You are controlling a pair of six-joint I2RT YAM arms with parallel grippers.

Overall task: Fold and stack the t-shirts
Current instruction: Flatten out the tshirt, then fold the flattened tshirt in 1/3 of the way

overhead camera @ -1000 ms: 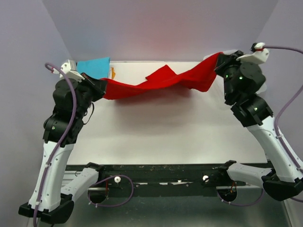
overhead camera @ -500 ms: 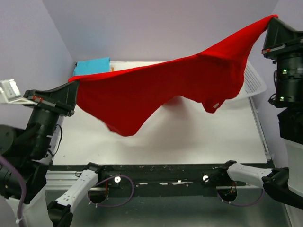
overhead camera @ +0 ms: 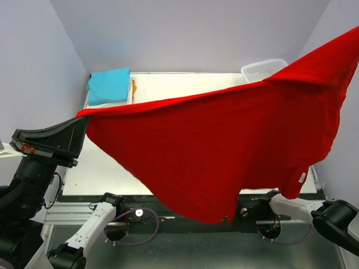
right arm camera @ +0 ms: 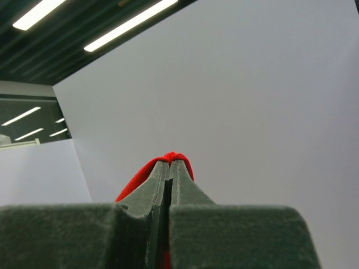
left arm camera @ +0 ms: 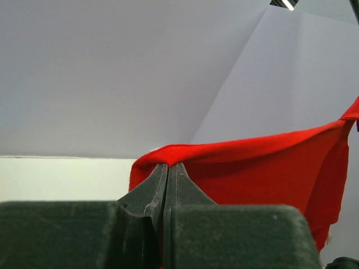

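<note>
— Whereabouts of the red shirt (overhead camera: 224, 151)?

— Up in the air, spread wide over the middle and right of the top view. Strung from mid-left up to the upper right corner, with the lower edge sagging past the near edge of the table (overhead camera: 185, 84) at bottom centre.

— And the left gripper (left arm camera: 168, 166)?

— Clenched on one corner of that shirt. In the left wrist view, fingers pressed together low in the centre, with a red fold pinched at the tips.

— And the right gripper (right arm camera: 170, 163)?

— Squeezed tight on red cloth too, with a small hump of it poking over the tips at the centre of the right wrist view. Out of frame in the top view.

— Other shirts?

— Folded turquoise shirt (overhead camera: 109, 86) in the upper left, at the table's far left corner, lying on something white, hard to tell what. A sliver of orange-yellow shirt (overhead camera: 133, 87) just beside its right edge.

— Anything else?

— White lattice basket (overhead camera: 263, 68), peeking above the red cloth in the upper right.
</note>
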